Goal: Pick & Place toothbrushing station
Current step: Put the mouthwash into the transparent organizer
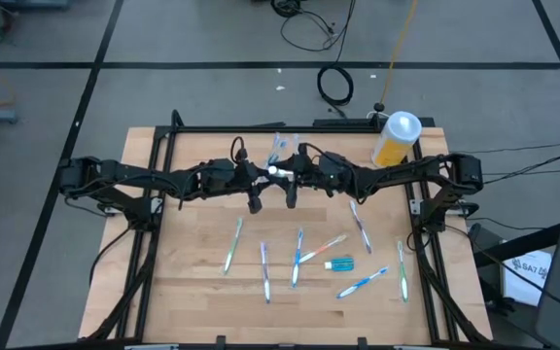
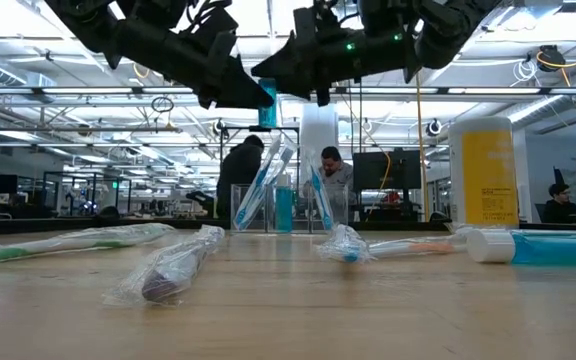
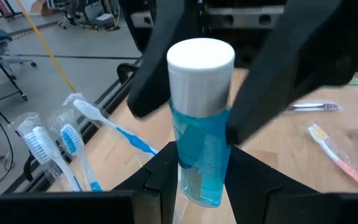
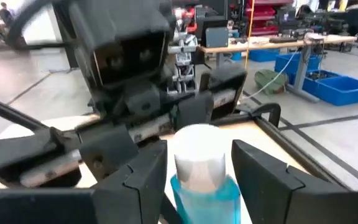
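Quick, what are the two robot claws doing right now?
Left gripper: closed on the teal toothpaste tube, holding it up in the air.
Right gripper: fingers either side of the tube's white cap; grip cannot be told.
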`<state>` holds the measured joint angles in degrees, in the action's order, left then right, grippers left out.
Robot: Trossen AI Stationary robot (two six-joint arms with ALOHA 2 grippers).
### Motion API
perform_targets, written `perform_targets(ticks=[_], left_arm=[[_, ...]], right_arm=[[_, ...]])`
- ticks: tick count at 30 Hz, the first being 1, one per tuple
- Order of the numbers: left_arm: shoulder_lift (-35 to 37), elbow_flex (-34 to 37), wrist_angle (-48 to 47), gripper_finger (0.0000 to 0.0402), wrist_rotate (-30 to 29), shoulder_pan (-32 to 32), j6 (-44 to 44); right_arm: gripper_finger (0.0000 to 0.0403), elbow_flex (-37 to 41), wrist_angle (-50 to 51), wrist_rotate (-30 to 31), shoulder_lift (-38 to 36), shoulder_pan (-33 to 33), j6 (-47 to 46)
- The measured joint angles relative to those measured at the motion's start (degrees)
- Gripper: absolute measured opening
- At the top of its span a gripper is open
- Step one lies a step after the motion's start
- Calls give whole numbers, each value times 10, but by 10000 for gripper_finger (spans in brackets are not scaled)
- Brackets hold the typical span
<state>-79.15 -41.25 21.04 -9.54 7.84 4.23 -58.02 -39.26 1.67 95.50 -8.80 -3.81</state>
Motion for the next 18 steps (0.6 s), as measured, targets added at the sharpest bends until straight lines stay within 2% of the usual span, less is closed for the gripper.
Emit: perform_targets(ticks=[5,13,18], left_arm=[[0,0,-2,115,0,0,0],[0,0,-6,115,0,0,-3],[0,0,-6,116,0,0,-4]], right_arm=[[164,0,0,0,-1,0,0],[110,0,6,0,-1,0,3],[99,0,7,1,-1,0,2]])
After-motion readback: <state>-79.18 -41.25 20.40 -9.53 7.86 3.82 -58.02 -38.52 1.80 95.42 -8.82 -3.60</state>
